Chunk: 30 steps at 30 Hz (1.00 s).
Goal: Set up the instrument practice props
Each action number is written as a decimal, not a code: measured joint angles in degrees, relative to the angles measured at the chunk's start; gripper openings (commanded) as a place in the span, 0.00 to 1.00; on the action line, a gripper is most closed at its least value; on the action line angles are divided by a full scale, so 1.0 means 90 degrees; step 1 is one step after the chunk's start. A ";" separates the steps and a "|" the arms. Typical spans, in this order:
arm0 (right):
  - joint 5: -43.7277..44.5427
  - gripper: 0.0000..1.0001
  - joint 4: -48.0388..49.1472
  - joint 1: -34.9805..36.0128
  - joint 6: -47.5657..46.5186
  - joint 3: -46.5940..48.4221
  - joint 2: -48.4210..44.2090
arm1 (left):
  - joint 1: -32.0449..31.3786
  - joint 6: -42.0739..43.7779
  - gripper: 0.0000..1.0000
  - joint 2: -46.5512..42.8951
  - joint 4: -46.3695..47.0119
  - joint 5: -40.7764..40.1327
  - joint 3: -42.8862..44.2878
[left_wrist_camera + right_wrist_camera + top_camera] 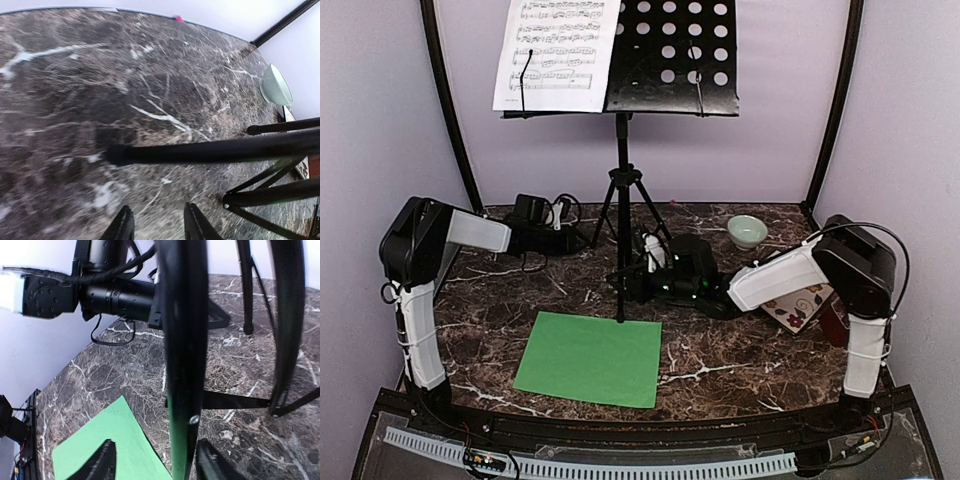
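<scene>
Music stand (665, 95) (perforated black metal) on marble table (740, 350)

Left arm (418, 300): upright from its base, forearm folded level and pointing inward. Left gripper (159, 226) sits low, pointing inward, fingers parted. Right arm (865, 300) stands likewise, forearm angled down and inward; right gripper (156, 462) has its fingers spread wide apart.
</scene>
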 measured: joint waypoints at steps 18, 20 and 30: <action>0.0121 0.40 -0.2229 -0.0175 0.1605 -0.1707 -0.1872 | 0.0296 -0.0296 0.38 -0.2402 0.0843 -0.0189 -0.2344; 0.0078 0.36 -0.2455 -0.0211 0.1787 -0.1715 -0.1865 | 0.0296 -0.0372 0.38 -0.2628 0.0913 -0.0204 -0.2567; 0.0024 0.24 -0.3036 -0.0350 0.2698 -0.1365 -0.1156 | 0.0267 -0.0583 0.36 -0.3296 0.1154 -0.0396 -0.3123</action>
